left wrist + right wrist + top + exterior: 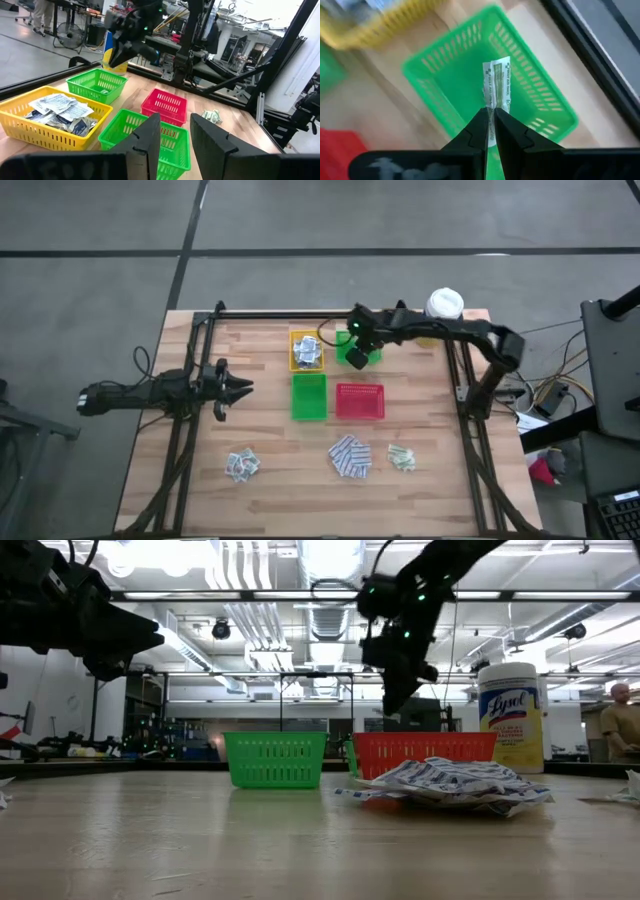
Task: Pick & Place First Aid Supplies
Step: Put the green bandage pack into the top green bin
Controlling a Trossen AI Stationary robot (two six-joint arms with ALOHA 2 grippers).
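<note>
My right gripper (491, 116) is shut on a pale green-and-white strip (496, 82) and hangs over the far green tray (465, 65), also seen in the high view (360, 355). On the near half of the table lie three piles of supplies. They are white-grey sachets (241, 464), blue-and-white pads (350, 457) and pale green strips (401, 457). More sachets fill the yellow tray (306, 350). My left gripper (175, 135) waits at the table's left, pointing level, its fingers apart with nothing between them. My right gripper pinches one end of the strip (492, 106) between its two fingertips. The fingers come from above, slanting down, and lie along the strip. The strip runs on past the fingertips, lifted clear above the floor of the far green tray.
A second green tray (309, 396) and a red tray (360, 401) stand side by side at the table's middle. A yellow canister with a white lid (444, 305) stands at the far right. Dark frame rails (190, 410) run along both sides of the table.
</note>
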